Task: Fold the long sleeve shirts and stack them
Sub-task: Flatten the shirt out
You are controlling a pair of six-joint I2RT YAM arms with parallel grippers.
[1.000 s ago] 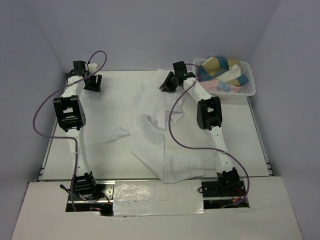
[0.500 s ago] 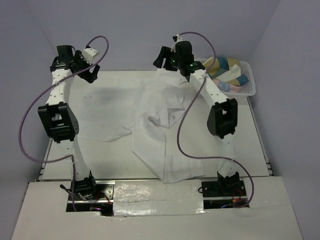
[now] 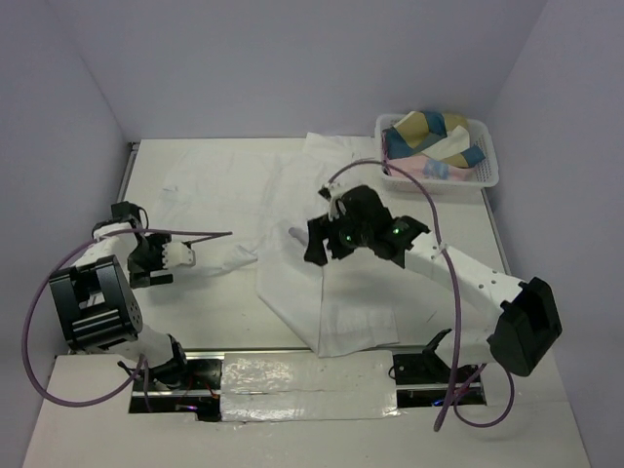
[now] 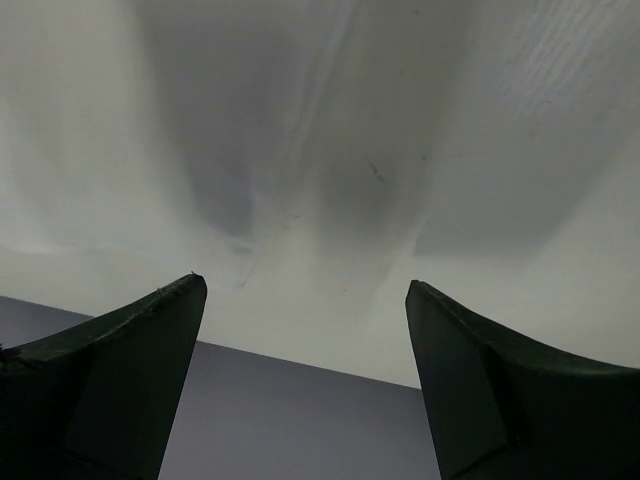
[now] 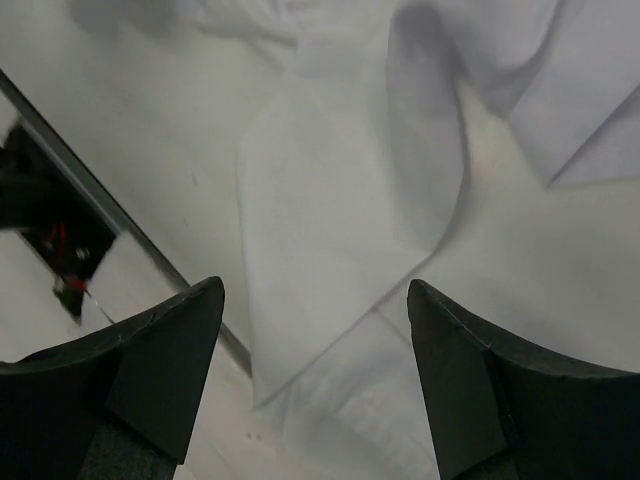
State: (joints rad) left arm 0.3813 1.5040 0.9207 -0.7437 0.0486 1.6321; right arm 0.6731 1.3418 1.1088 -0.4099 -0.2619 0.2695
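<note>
Top external view shows white shirt (image 3: 292, 244) spread, rumpled.

Top view: right arm (image 3: 458, 271) covered the middle of the long sleeve shirt (image 3: 302, 302). Basket (image 3: 490, 177) contents were too small to identify.
Right wrist view: shirt ran off the top and right edges; right pincer (image 5: 315, 288) was cut off at the bottom edge.
Left wrist view: pale surface (image 4: 320, 150) was blurred and could not be identified.

1 white thin-cloth long sleeve shirt (image 3: 331, 302) mid-table. 1 white plastic lattice basket (image 3: 468, 178) far right, w/ multicolour folded cloths (image 3: 429, 132), qty unclear. 2 black-white robot arms: left arm (image 3: 93, 307), right arm (image 3: 468, 278).
</note>
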